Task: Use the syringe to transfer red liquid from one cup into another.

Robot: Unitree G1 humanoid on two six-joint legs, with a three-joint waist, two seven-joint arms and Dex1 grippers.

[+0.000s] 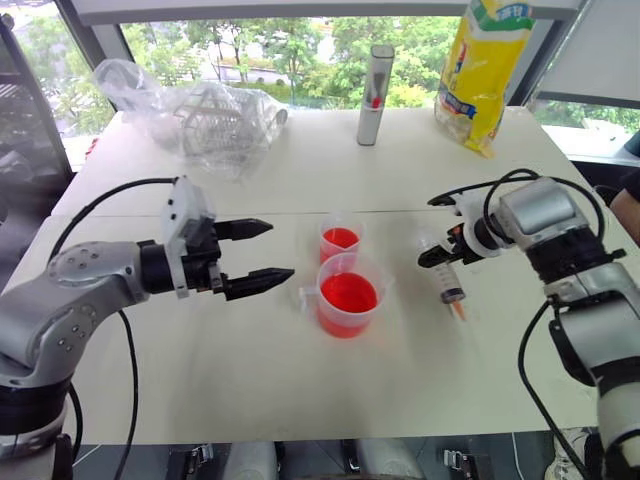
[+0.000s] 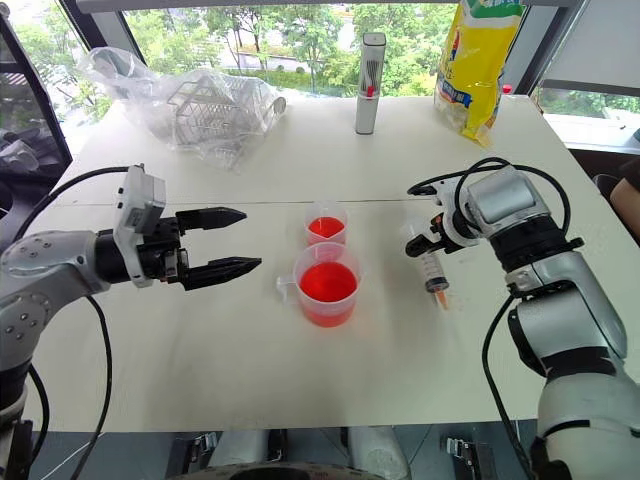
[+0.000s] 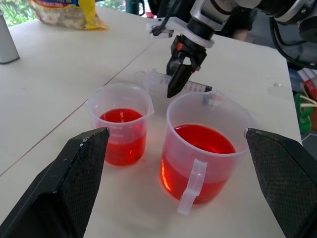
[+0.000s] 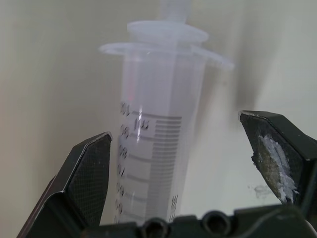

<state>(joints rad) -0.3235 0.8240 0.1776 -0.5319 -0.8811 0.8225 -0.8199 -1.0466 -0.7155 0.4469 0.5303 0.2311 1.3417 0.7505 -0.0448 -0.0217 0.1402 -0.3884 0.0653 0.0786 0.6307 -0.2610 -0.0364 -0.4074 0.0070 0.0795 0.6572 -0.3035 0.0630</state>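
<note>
Two cups of red liquid (image 1: 347, 292), the handled beaker (image 1: 348, 296) and smaller cup (image 1: 340, 241), stood beside one syringe (image 1: 448, 276) lying on the surface (image 1: 250, 380), which the right wrist view showed between the right gripper's (image 1: 436, 229) spread fingers, untouched; the left gripper's (image 1: 265, 253) fingers gaped too.

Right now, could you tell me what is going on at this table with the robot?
The robot is about to pick up the syringe, which lies on the table. Its right gripper is open, with the barrel between its fingers, not yet closed on it. The left gripper hangs open beside the two cups. Both the handled beaker and the smaller cup behind it hold red liquid.
</note>
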